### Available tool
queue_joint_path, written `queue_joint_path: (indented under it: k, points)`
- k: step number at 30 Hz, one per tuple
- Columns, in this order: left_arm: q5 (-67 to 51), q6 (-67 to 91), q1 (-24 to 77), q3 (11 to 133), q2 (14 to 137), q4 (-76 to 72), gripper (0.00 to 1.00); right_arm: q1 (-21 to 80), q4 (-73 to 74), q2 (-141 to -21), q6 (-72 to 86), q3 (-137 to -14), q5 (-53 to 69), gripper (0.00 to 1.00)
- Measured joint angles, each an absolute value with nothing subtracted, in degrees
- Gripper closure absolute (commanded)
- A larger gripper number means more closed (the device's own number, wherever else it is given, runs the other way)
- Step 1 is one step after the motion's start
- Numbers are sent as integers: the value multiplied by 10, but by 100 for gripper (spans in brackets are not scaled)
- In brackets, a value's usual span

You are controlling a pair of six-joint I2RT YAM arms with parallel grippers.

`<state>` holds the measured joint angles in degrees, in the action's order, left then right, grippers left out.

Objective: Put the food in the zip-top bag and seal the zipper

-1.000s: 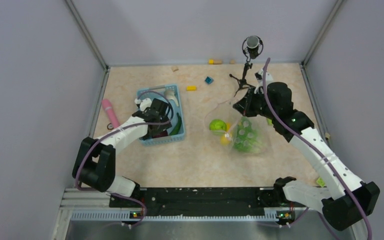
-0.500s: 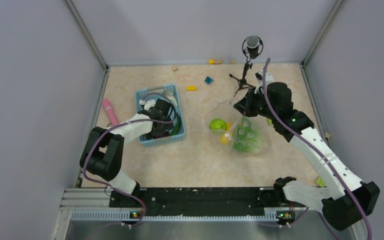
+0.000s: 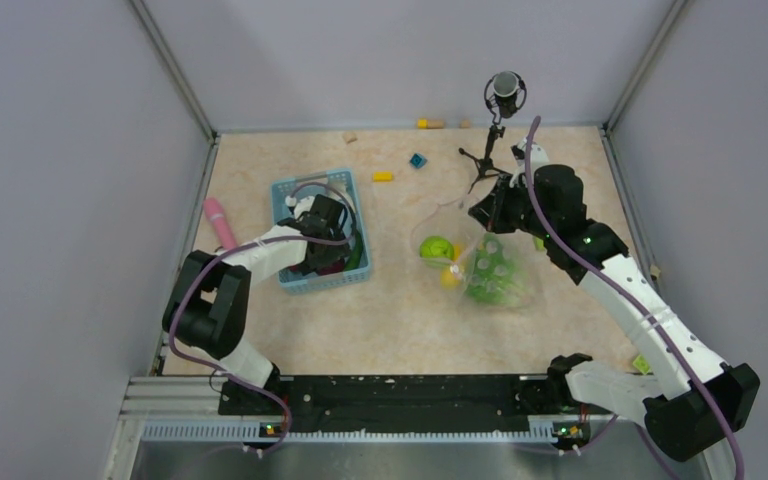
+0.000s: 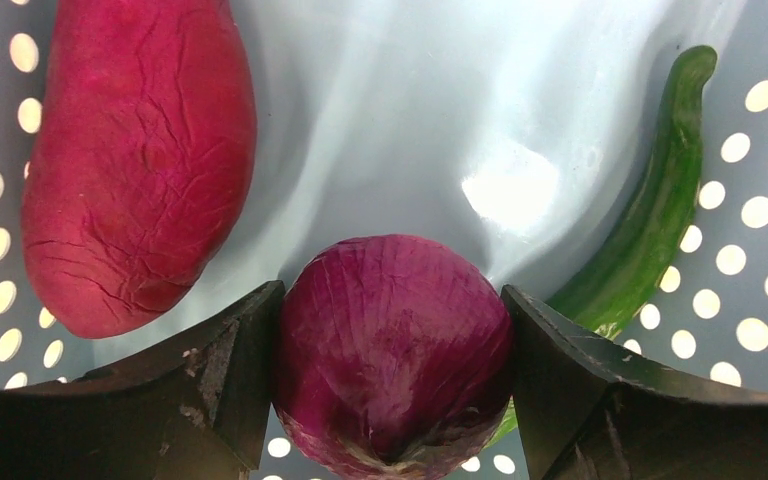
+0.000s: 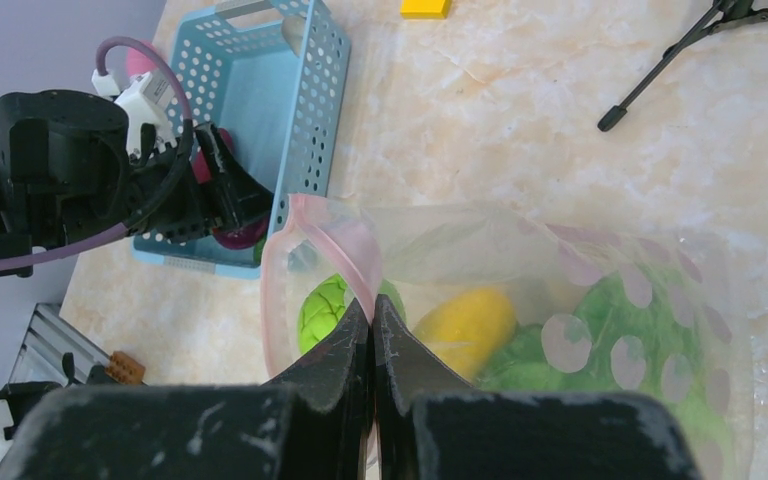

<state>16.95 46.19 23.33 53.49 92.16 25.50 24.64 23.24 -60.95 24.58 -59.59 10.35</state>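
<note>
the desk (image 3: 390, 320) is a pale marbled beige top, boxed in by plain grey-lilac walls. a small black stand (image 3: 501, 97) sits near the back wall, with a yellow block (image 3: 382, 177) and a blue block (image 3: 417, 160) loose near it. a pink stick (image 3: 220, 222) lies by the left wall, just beside the light blue basket (image 3: 288, 192).

the zip-top bag (image 5: 600, 270) lies right of centre on the desk, clear and crinkly with pale dots, its mouth lifted. the right claw (image 5: 372, 318) is pressed together on the mouth edge, where the pink zipper (image 5: 305, 215) curls into its grip. inside the bag are the lime (image 3: 435, 249), the yellow citrus (image 5: 465, 320) and the leafy lettuce (image 3: 492, 282), close together.

down in the basket the left claw (image 4: 392, 335) pinches the red-purple piece (image 4: 395, 350), round and onion-like, a finger touching each side. a dark red wrinkled piece (image 4: 140, 160) lies to one side of it on the basket floor and the slim dark green cucumber (image 4: 655, 205) to the other, against the holed wall.

compared with a second ago, the left arm's elbow has swung in nearer the basket and its claw sits a little further along inside. the right arm and the bag look unchanged.
</note>
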Motion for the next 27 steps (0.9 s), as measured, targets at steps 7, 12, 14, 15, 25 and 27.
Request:
queue_joint_path:
  k: [7, 12, 14, 15, 25, 27]
  points:
    - [155, 450, 233, 539, 911, 257, 71, 246, 232, -609, 246, -596, 102, 100]
    - [146, 437, 233, 545, 871, 254, 81, 246, 232, -609, 246, -596, 102, 100]
    - [134, 426, 233, 545, 840, 243, 82, 246, 232, -609, 246, -596, 102, 100]
    - [125, 418, 233, 545, 825, 233, 83, 246, 232, -609, 246, -596, 102, 100]
    - [-178, 234, 318, 516, 673, -29, 82, 246, 234, -602, 250, -596, 112, 100]
    - [-205, 192, 362, 519, 673, -49, 82, 246, 234, -601, 254, -596, 120, 100]
